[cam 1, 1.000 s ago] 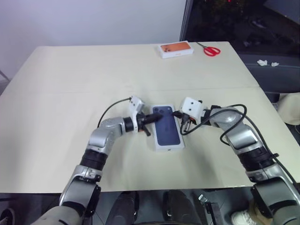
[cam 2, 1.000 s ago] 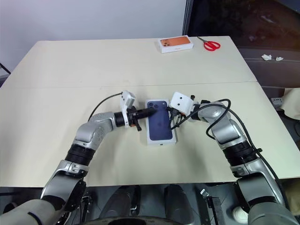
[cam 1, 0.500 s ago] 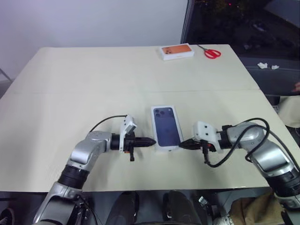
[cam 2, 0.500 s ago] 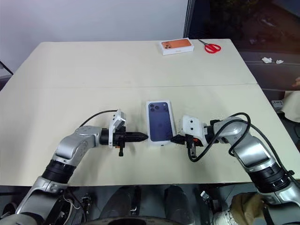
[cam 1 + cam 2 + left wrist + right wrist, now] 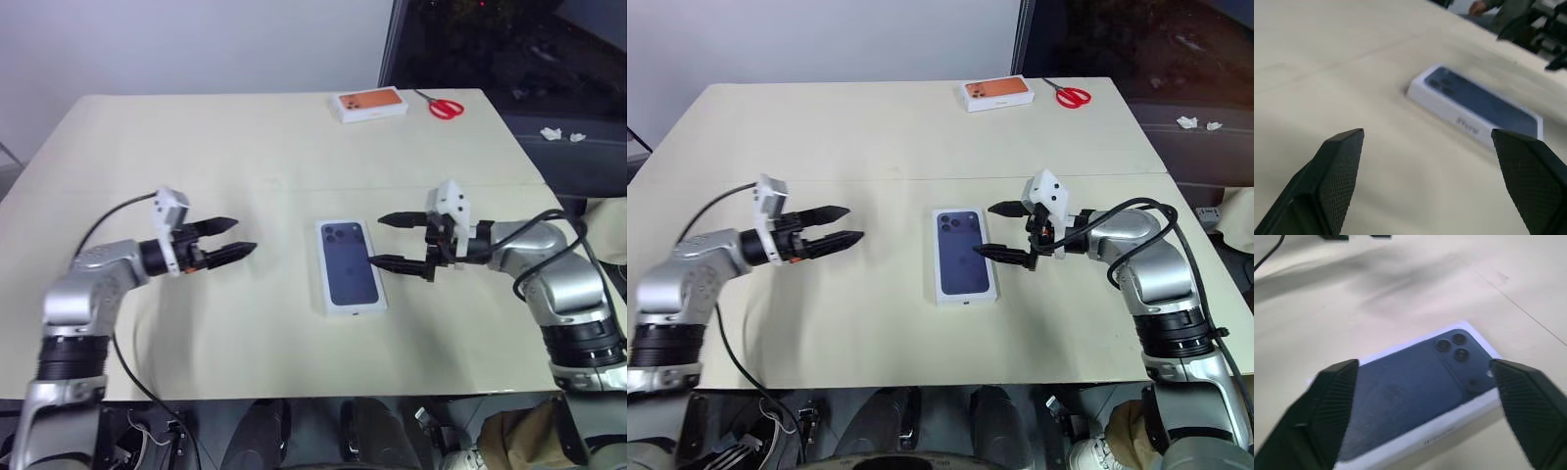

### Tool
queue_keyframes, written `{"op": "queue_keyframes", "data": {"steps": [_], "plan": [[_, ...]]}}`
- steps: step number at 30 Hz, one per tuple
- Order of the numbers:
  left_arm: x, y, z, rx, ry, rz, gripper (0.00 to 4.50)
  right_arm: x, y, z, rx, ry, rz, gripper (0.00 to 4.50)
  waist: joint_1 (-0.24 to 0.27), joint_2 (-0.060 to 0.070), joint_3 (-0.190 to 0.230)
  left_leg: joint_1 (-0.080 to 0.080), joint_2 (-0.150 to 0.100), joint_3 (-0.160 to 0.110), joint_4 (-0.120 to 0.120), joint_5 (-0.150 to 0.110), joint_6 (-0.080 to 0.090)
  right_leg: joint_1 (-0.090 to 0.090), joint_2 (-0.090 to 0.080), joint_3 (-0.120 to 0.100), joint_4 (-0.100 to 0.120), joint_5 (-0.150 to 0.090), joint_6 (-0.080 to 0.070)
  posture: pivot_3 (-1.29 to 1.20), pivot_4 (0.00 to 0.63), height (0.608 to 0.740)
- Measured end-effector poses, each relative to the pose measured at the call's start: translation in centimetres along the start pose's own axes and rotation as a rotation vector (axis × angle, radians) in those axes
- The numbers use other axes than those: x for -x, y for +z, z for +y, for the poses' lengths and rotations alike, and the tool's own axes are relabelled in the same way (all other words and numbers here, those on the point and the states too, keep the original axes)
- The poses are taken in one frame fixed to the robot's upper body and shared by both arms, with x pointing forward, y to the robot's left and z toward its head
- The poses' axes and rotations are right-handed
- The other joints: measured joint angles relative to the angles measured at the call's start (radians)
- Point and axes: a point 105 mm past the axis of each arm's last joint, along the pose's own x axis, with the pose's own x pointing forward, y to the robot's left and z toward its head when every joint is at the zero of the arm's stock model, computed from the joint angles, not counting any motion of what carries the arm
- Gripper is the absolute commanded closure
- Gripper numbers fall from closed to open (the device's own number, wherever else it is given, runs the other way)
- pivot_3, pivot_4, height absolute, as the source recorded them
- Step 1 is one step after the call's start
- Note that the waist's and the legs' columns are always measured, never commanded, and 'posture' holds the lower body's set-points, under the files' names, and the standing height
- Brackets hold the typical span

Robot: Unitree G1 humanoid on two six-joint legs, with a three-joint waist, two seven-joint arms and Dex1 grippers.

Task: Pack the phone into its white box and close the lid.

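Lid seated on the white box; both jaws wide open and empty.

Head views: the lid (image 5: 964,254) lies flat mid-desk (image 5: 872,127); left jaws (image 5: 835,224) well apart, right jaws (image 5: 1007,231) just beside it.
Left wrist view: lid sits flush.
Right wrist view: lid below, untouched.
Judgement: closing step appears complete; next, retract.

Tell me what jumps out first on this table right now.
The closed white box with the dark blue phone picture on its lid lies flat mid-table. The left hand and the right hand hover open on either side of it, touching nothing. At the far edge sit an orange-topped white box and red-handled scissors.
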Motion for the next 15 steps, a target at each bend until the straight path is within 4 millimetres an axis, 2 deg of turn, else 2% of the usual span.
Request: {"op": "queue_keyframes", "data": {"steps": [3, 7, 10, 15], "plan": [[1.9, -1.0, 0.4, 0.023, 0.032, 0.036, 0.00, 0.9, -0.4, -0.1, 0.041, 0.005, 0.009, 0.08, 0.000, 0.000, 0.000, 0.000, 0.000, 0.000, 0.000, 0.000, 0.000, -0.001, 0.000, 0.000, 0.000, 0.000, 0.000, 0.00, 0.150, 0.740], [5.3, -1.2, 1.3, -0.009, 0.131, 0.014, 0.00, 2.4, -1.3, -0.1, 0.059, 0.003, 0.017, 0.08, 0.001, 0.000, 0.000, 0.000, 0.000, 0.000, -0.001, 0.000, 0.000, -0.001, -0.001, 0.000, 0.000, 0.000, 0.000, 0.00, 0.150, 0.740], [7.7, -2.5, 1.2, -0.004, 0.197, 0.034, 0.00, 3.8, -1.7, -0.2, 0.038, -0.016, 0.019, 0.08, -0.001, 0.001, 0.000, 0.000, 0.000, 0.001, -0.001, 0.000, 0.000, -0.001, -0.001, 0.001, 0.000, 0.000, 0.000, 0.00, 0.150, 0.740], [9.7, -4.5, 0.6, -0.009, 0.260, 0.069, 0.00, 5.0, -2.7, 0.1, -0.018, -0.019, 0.022, 0.08, 0.001, 0.001, 0.000, 0.000, 0.001, 0.000, -0.001, 0.000, 0.000, -0.001, -0.001, 0.001, 0.000, 0.000, -0.001, 0.00, 0.150, 0.740]]}}
